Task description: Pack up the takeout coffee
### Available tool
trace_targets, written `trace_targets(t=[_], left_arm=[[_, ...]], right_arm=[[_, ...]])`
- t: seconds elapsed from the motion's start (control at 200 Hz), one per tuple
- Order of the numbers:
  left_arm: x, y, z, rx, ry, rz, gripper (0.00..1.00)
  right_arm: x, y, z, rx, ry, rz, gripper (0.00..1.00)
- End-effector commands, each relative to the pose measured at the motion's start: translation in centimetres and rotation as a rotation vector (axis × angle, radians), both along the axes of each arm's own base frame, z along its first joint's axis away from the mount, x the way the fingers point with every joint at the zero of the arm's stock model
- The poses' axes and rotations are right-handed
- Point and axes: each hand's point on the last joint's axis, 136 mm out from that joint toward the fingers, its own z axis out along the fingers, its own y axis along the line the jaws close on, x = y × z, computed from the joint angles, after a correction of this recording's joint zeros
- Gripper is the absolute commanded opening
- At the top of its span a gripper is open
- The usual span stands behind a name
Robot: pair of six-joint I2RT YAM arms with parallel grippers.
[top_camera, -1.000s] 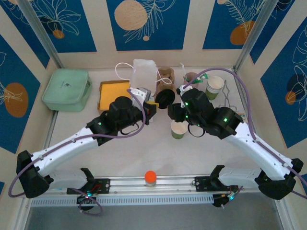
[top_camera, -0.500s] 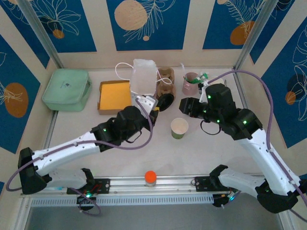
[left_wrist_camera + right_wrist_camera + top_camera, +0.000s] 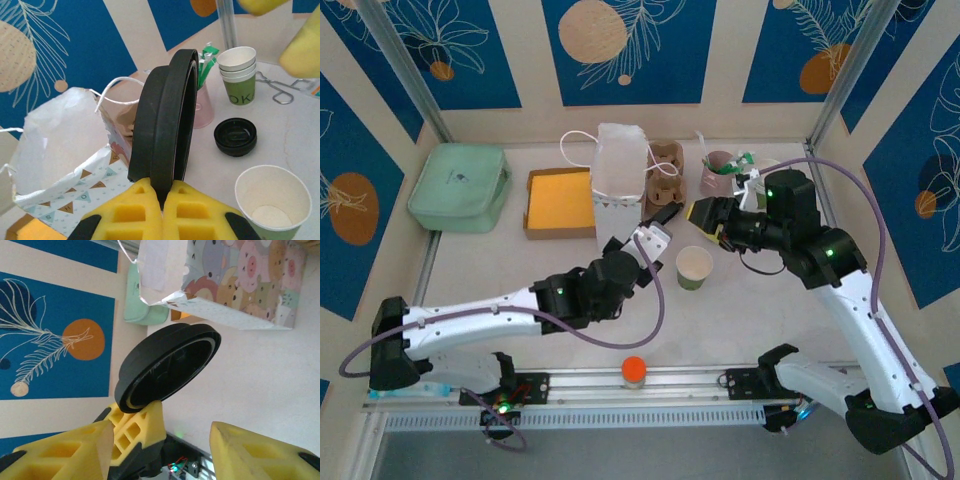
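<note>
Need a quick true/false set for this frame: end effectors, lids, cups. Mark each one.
1. The left end effector is shut on a black lid, held on edge. True.
2. The right end effector is clamped on the lidless green cup. False: its jaws stand open with nothing between them, and the cup stands free on the table.
3. A second black lid lies flat on the table. True.
4. The lidless green cup has straws in it. False: it is empty; the straws are in the pink cup.
</note>
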Motion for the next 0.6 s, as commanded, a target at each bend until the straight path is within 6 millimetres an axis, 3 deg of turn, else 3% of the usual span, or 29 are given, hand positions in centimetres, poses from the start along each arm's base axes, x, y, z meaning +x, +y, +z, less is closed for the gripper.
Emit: trace_targets(t=[0.0,0.595], left_arm=[[0.0,0.0,1.8,0.005,-0.071,0.036,0.00],[-0.7,-0.7,1.7,0.025,-0.107,0.027,0.00]], right_arm=[[0.2,0.6,-0.1,0.049,0.037,0.008,0.54],[1.1,1.0,1.4,0.088,0.012,0.013,0.54]])
